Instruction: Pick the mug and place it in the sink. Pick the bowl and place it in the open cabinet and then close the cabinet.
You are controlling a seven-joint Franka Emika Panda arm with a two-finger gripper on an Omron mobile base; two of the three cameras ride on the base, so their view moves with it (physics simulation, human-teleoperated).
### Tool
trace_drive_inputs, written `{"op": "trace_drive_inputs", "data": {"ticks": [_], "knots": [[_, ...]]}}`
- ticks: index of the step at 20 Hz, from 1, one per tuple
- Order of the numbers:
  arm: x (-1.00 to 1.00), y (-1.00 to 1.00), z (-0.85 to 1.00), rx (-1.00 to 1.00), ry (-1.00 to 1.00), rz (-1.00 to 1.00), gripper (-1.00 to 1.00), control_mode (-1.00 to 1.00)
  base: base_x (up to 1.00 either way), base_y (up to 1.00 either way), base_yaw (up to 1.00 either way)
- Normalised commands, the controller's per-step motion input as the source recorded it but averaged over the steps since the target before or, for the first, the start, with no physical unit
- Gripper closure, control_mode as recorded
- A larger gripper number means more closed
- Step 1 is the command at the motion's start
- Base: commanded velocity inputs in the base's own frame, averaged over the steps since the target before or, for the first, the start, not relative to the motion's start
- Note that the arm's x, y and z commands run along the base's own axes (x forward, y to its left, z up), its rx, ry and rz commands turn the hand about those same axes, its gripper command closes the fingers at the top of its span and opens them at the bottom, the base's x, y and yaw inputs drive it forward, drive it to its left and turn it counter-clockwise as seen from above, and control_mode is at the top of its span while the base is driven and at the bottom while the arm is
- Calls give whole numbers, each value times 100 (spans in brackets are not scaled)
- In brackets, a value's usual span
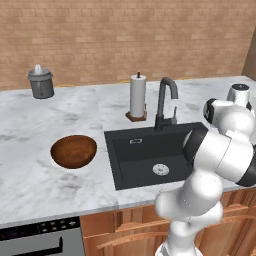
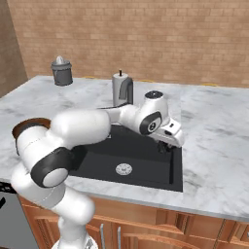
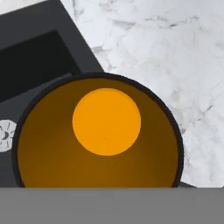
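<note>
The mug (image 3: pixel 98 135) sat right under the hand camera, its dark rim and orange inside seen from above, over the right edge of the sink (image 3: pixel 30 65), where black basin met marble counter (image 3: pixel 166 52). The drain (image 3: pixel 5 135) showed just left of the mug's rim. The mug hung in the air, held in the gripper.

In the right base view the gripper (image 2: pixel 166 144) pointed down over the sink's (image 2: pixel 146 165) right side, near its rim. The fingers were hidden there and in the hand view, but they held the mug.

The bowl (image 1: pixel 73 151) lay upright on the counter (image 1: pixel 30 175) to the left of the sink (image 1: pixel 145 157), well apart from the arm. In the right base view only a sliver of it (image 2: pixel 29 122) showed behind the arm's elbow.

The faucet (image 1: pixel 165 100) stood at the back edge of the sink, with a paper towel roll (image 1: pixel 137 96) just beside it on the left. A grey canister (image 1: pixel 41 82) stood far back on the left of the counter, near the brick wall (image 1: pixel 125 35).
</note>
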Motion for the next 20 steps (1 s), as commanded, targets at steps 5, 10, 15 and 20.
{"op": "trace_drive_inputs", "data": {"ticks": [5,10,15,20], "knots": [[53,80,2,11,14,-16,100,-100,0,0,0],[51,19,-29,12,5,1,100,-100,0,0,0],[52,2,-64,12,7,15,100,-100,0,0,0],[70,0,-69,10,21,14,100,-100,0,0,0]]}}
